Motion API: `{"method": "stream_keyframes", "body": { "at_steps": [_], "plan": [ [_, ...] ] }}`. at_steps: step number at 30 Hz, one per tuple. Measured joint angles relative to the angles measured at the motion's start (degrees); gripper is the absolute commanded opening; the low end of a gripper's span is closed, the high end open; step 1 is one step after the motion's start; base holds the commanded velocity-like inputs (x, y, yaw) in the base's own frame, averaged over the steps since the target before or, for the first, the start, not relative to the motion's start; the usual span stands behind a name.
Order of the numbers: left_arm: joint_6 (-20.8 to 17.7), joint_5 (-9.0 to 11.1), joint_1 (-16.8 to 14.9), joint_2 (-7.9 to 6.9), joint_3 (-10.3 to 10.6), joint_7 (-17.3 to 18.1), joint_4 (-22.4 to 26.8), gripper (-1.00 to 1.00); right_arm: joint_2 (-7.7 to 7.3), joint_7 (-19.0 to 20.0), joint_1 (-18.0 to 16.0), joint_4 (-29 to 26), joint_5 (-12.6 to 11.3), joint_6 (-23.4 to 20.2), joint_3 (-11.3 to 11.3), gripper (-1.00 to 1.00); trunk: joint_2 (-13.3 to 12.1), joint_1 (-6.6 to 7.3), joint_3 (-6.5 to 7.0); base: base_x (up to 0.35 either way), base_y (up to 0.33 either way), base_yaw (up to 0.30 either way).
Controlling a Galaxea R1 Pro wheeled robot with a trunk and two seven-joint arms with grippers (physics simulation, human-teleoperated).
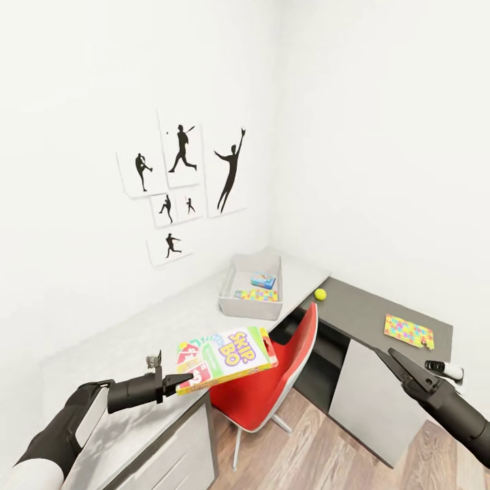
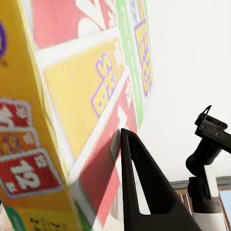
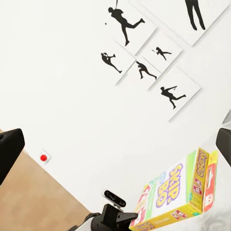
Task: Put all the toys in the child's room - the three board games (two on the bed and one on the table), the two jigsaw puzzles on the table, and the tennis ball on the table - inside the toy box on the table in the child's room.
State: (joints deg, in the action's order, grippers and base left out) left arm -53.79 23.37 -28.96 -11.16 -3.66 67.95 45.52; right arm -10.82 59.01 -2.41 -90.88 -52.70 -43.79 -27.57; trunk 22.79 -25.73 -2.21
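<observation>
SKIP-BO board game point(image 1: 228, 359) pinched at end by left gripper point(image 1: 178, 381), held level for carrying to toy box point(image 1: 250, 286); right gripper point(image 1: 389, 358) empty, jaws open.

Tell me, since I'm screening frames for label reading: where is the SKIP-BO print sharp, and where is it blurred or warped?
Head view: SKIP-BO box readable, held by the left end effector. Left wrist view: too close, print stretched and soft. Right wrist view: small but legible.

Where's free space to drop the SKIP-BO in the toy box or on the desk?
Toy box: far end bare; near end crowded with the small blue game and a jigsaw puzzle. Pale table bare between box and left gripper. Dark section open between tennis ball and second puzzle.
</observation>
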Motion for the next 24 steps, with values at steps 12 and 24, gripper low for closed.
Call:
{"method": "stream_keyframes", "body": {
  "at_steps": [12,24],
  "plan": [
    [0.00,0.06,0.02,-0.01,-0.02,-0.03,0.01,-1.00,0.02,-2.53,-0.01,-0.09,-0.08,-0.01,0.18,1.00,0.00,0.00,0.13,0.111,-0.105,0.103],
    [0.00,-0.01,0.01,-0.02,-0.02,-0.17,0.00,-1.00,0.02,-2.70,-0.02,-0.10,-0.09,-0.03,0.28,1.00,0.00,0.00,0.60,0.113,-0.266,0.256]
  ]
}}
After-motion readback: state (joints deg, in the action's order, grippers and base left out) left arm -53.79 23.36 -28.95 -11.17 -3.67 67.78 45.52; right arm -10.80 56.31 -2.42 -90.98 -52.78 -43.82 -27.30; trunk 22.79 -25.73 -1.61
